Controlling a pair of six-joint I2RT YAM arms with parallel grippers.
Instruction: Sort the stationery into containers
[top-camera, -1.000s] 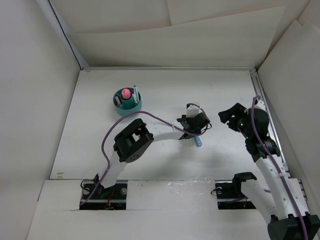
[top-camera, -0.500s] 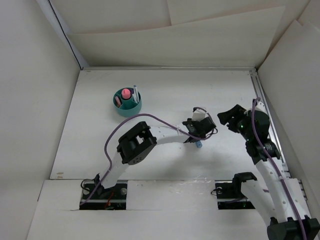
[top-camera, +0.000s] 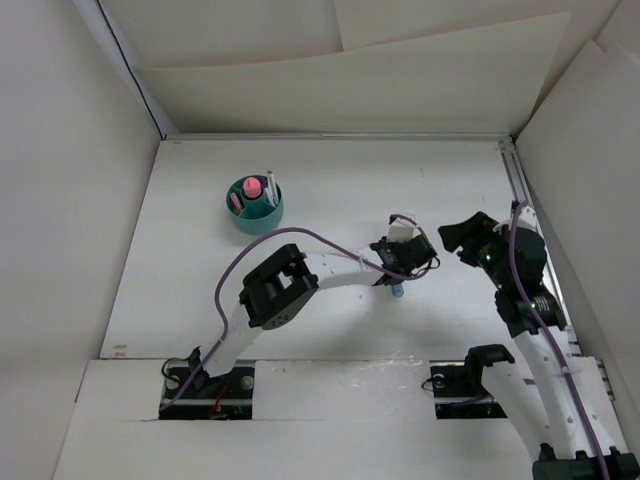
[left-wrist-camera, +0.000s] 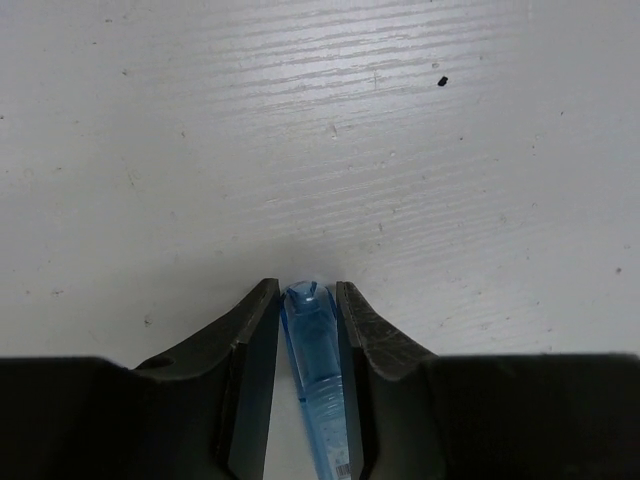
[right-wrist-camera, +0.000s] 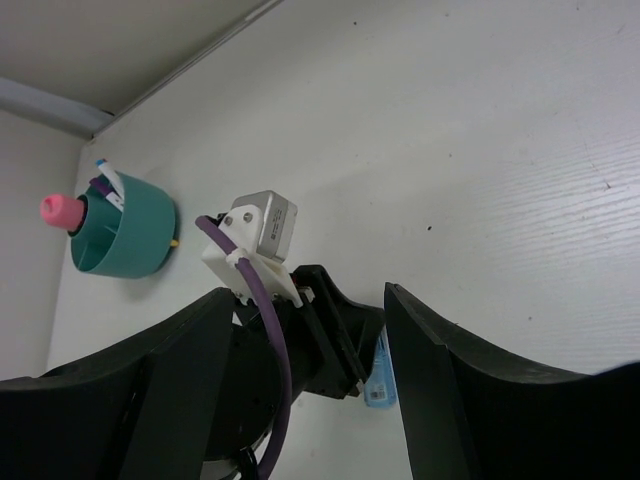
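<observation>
Blue piece (left-wrist-camera: 312, 350) is right of centre on the counter (top-camera: 330, 180), well apart from the walls (top-camera: 60, 200). It is pinched between the left hand's (left-wrist-camera: 300, 292) closed fingers, tip poking out. One cup (top-camera: 254, 204) sits far-left with several pens and markers inside, one with a large pink cap. Right hand (top-camera: 460, 238) is near, spread wide, holding nothing.
</observation>
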